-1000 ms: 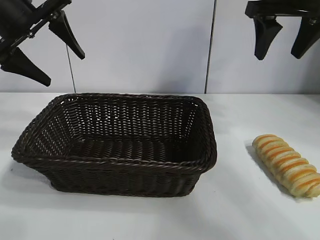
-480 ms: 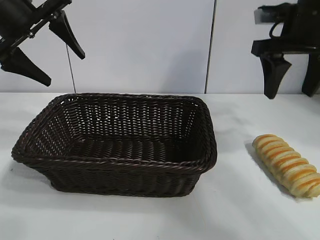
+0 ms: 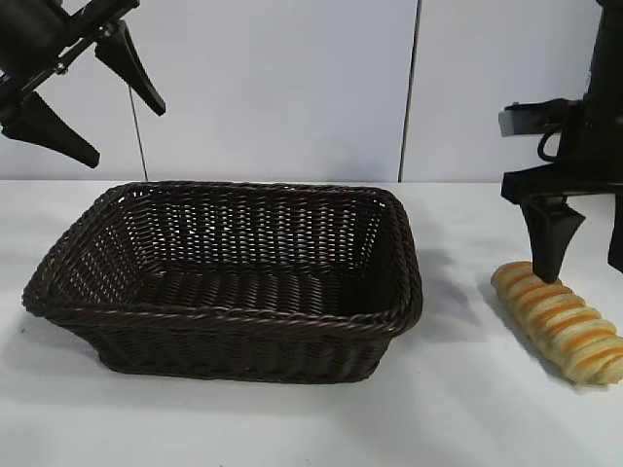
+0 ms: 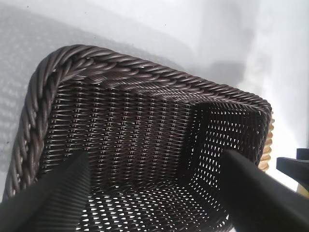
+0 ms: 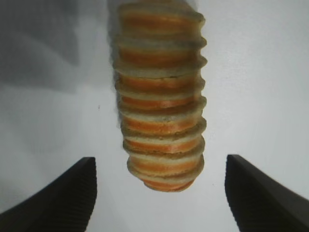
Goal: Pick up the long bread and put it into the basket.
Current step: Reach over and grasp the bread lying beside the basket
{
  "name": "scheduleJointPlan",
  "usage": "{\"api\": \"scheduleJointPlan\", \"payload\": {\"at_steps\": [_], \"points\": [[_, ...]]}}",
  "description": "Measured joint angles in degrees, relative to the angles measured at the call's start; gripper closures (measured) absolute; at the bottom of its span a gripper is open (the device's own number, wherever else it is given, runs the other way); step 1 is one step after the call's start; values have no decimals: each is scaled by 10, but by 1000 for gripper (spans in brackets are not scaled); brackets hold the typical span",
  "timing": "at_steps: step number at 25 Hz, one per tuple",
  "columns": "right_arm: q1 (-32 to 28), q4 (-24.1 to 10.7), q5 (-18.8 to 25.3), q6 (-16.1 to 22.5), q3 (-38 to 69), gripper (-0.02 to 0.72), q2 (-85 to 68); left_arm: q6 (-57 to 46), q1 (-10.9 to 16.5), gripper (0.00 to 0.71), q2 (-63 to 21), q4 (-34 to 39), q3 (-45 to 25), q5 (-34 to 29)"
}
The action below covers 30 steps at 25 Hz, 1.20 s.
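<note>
Hovering my right fingers point(image 5: 159, 193) wide open and empty over the long bread point(image 3: 560, 321) on the surface point(image 3: 458, 409); left fingers point(image 3: 92, 92) parked open above the basket point(image 3: 229, 321).

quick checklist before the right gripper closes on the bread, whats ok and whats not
1. Right gripper open: ok.
2. Long bread lined up between the right fingers: ok in the right wrist view.
3. Fingers low enough to straddle the loaf: cannot tell; the near fingertip overlaps the bread's far end in the exterior view.
4. Basket empty, room for the loaf: ok.
5. Left gripper parked open above the basket's left end, away from the bread: ok.
</note>
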<state>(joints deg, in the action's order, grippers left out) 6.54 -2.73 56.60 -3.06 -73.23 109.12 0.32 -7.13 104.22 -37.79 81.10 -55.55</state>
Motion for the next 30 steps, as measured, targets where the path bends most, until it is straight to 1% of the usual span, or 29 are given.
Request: {"api": "scheduleJointPlan", "payload": {"at_steps": [2, 8, 12, 14, 16, 18, 20, 21, 24, 28, 30], "points": [[0, 0, -9, 0, 0, 167, 10, 0, 0, 170, 0, 0, 0, 0], [0, 0, -12, 0, 0, 167, 48, 2, 0, 170, 0, 0, 0, 1], [0, 0, -23, 0, 0, 172, 59, 2, 0, 170, 0, 0, 0, 2], [0, 0, -26, 0, 0, 230, 59, 2, 0, 170, 0, 0, 0, 2], [0, 1, -28, 0, 0, 317, 59, 2, 0, 170, 0, 0, 0, 2], [0, 1, -32, 0, 0, 425, 59, 2, 0, 170, 0, 0, 0, 2], [0, 1, -32, 0, 0, 512, 59, 2, 0, 170, 0, 0, 0, 2], [0, 1, -31, 0, 0, 542, 59, 2, 0, 170, 0, 0, 0, 2], [0, 7, -14, 0, -6, 573, 59, 2, 0, 170, 0, 0, 0, 2], [0, 27, 12, 0, -34, 578, 43, 2, 0, 170, 0, 0, 0, 2], [0, 36, 33, 0, -55, 581, 26, 2, 0, 170, 0, 0, 0, 2]]}}
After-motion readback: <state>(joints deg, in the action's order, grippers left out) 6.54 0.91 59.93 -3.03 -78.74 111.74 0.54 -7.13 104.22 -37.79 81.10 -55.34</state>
